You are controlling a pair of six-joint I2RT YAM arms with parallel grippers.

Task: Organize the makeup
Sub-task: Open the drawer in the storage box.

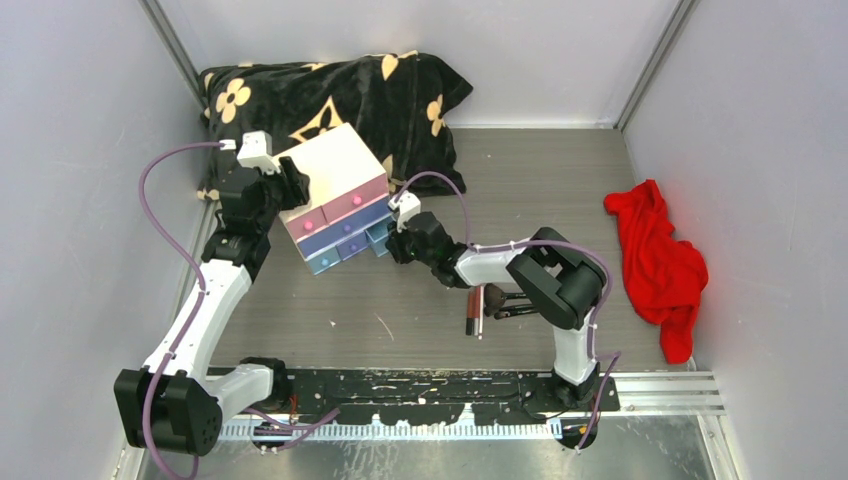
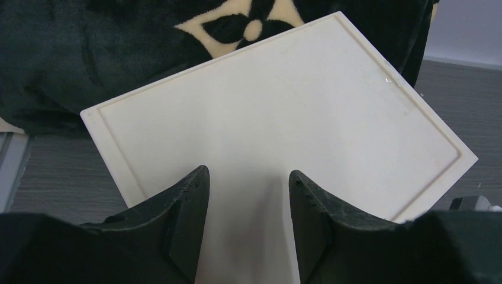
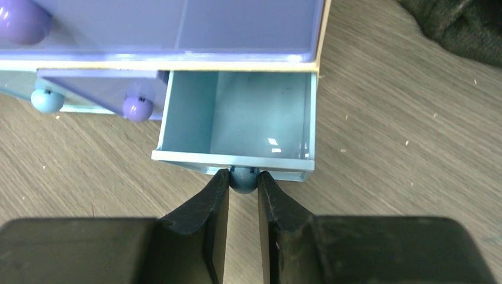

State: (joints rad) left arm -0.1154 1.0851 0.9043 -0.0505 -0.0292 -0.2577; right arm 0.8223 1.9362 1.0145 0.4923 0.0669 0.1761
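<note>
The makeup shows only in the top view: a slim pink tube (image 1: 474,312) and dark-handled brushes (image 1: 512,308) lie on the table, partly hidden under my right arm. The white chest (image 1: 335,165) stands tilted in front of a pillow. Its bottom right blue drawer (image 3: 183,112) is pulled out and looks empty. My right gripper (image 3: 243,175) is shut on that drawer's round blue knob (image 3: 243,180), also seen from above (image 1: 400,228). At the chest's front left corner my left gripper (image 1: 292,185) is open, its fingers apart over the flat white panel (image 2: 284,100).
A black pillow with cream flowers (image 1: 330,90) lies behind the chest. A red cloth (image 1: 660,265) is crumpled at the right wall. Next to the open drawer a purple drawer with a purple knob (image 3: 138,108) sticks out slightly. Grey walls close in three sides.
</note>
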